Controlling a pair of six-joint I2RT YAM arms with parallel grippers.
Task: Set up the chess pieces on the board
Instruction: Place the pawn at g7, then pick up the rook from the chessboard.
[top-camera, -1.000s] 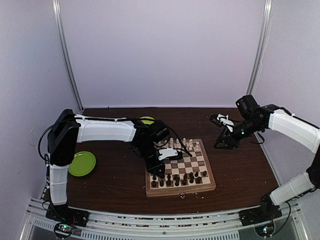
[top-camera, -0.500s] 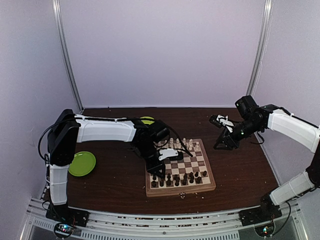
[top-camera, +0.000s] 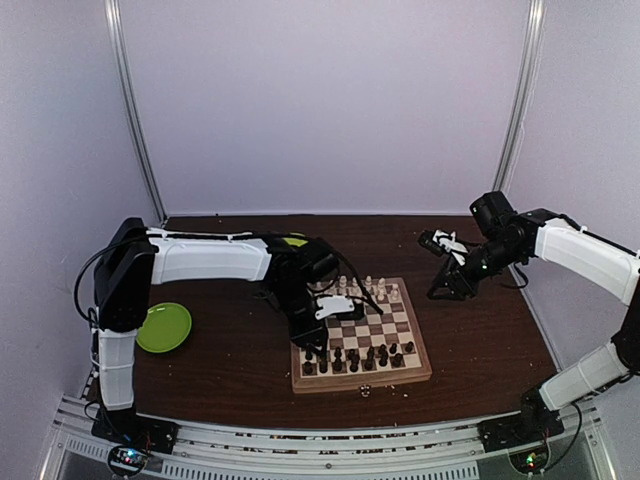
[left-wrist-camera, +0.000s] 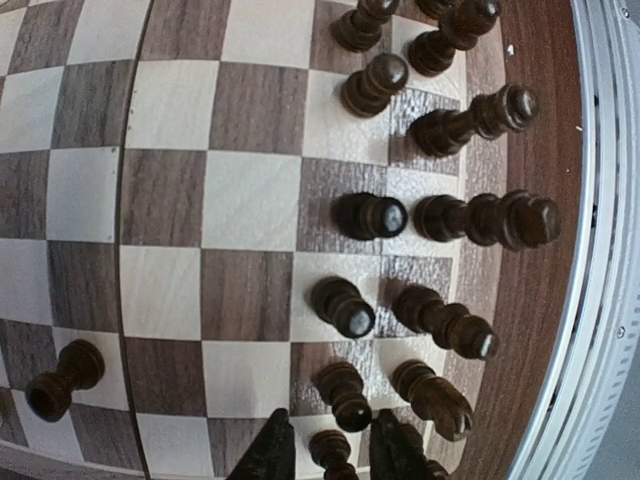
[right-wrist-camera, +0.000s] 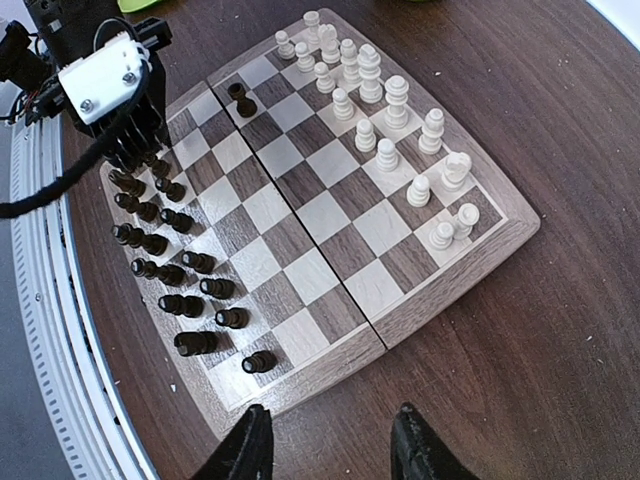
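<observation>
The board (top-camera: 360, 383) lies at mid-table. Cream-white chess pieces (top-camera: 365, 288) line its far edge, dark ones (top-camera: 355, 358) its near edge. In the left wrist view the dark pieces (left-wrist-camera: 370, 215) stand in two rows on the board (left-wrist-camera: 240, 200). My left gripper (left-wrist-camera: 335, 455) is open, its fingers on either side of a dark pawn (left-wrist-camera: 332, 448) without touching it. A lone dark rook (left-wrist-camera: 60, 380) stands apart. My right gripper (right-wrist-camera: 330, 450) is open and empty over bare table beside the board (right-wrist-camera: 330, 215).
A lime-green plate (top-camera: 163, 327) sits at the left of the table. A green bowl (top-camera: 295, 240) shows partly behind my left arm. Pale crumbs lie in front of the board. My right gripper (top-camera: 442, 290) hovers right of the board, my left gripper (top-camera: 315, 335) over its left part.
My left gripper's jaws have parted, letting go of the dark pawn that now stands between them. The right arm has not moved.
</observation>
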